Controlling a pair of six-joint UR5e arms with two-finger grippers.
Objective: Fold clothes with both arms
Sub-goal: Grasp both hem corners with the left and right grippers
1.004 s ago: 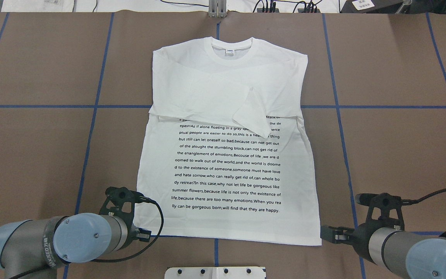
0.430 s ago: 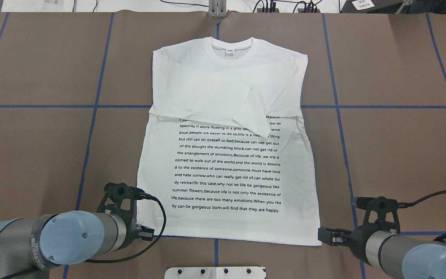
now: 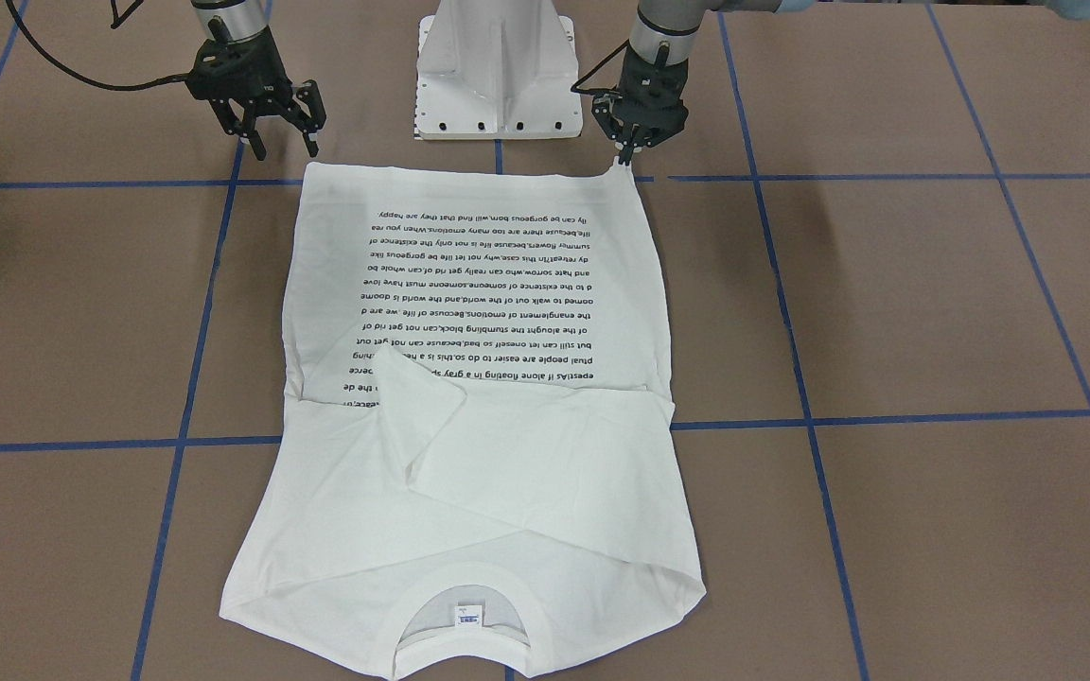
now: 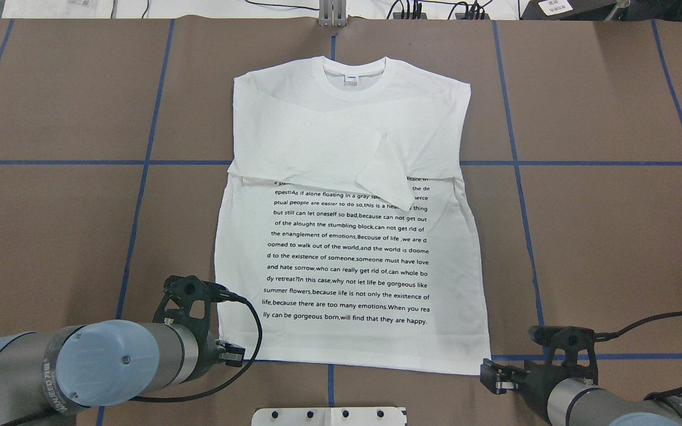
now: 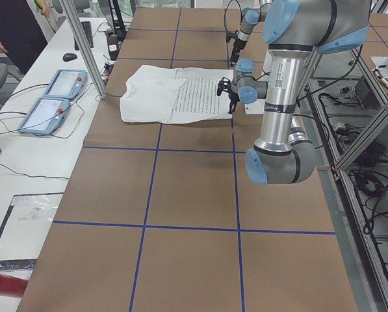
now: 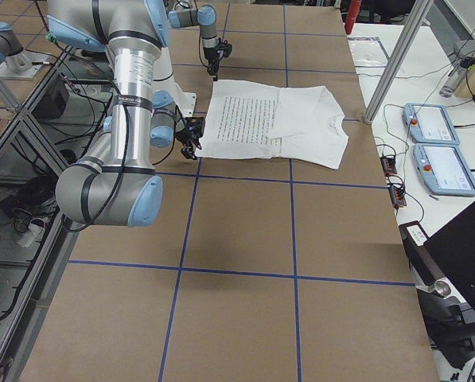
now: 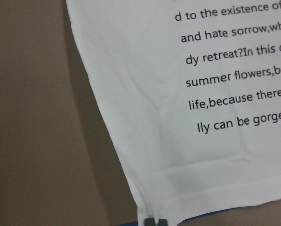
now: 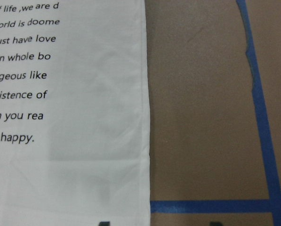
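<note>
White long-sleeved shirt: flat on brown table, print up, sleeves folded across chest, hem nearest robot. Soft, light, limp cotton; likely sags and wrinkles if lifted unevenly. Best hold: both hem corners. Left gripper: pinched on its hem corner. Right gripper: fingers spread beside other corner, grasping nothing.

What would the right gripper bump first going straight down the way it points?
Likely the white printed cotton shirt, at its hem corner: the open right gripper straddles its side edge, one finger over cloth, one over the brown table.
</note>
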